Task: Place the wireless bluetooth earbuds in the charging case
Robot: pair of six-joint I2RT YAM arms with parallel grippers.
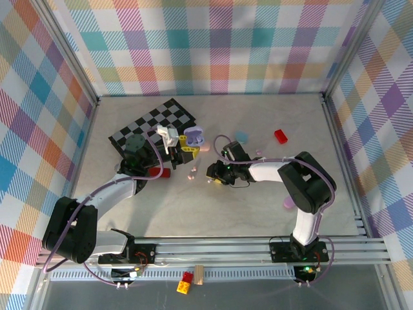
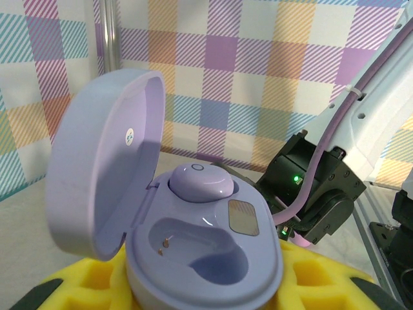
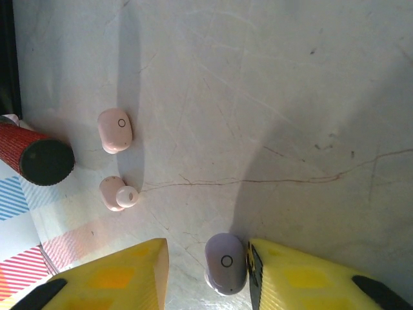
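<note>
My left gripper (image 2: 206, 294) is shut on a purple charging case (image 2: 258, 252), its yellow pads (image 2: 322, 278) on either side. The lid (image 2: 103, 168) stands open. One purple earbud (image 2: 200, 183) sits in the far slot, and the near slot (image 2: 200, 248) holds nothing. From above, the case (image 1: 193, 136) is lifted near the checkered mat. My right gripper (image 3: 208, 268) is low over the table, its fingers astride a loose purple earbud (image 3: 226, 261). The right finger (image 3: 290, 271) touches the bud, and the left finger (image 3: 129, 271) is apart from it.
Two pink earbuds (image 3: 115, 129) (image 3: 115, 193) lie on the table left of my right gripper, beside a red cylinder (image 3: 35, 155). A teal case (image 1: 241, 136) and a red block (image 1: 281, 135) lie farther back. A checkered mat (image 1: 153, 123) covers the back left.
</note>
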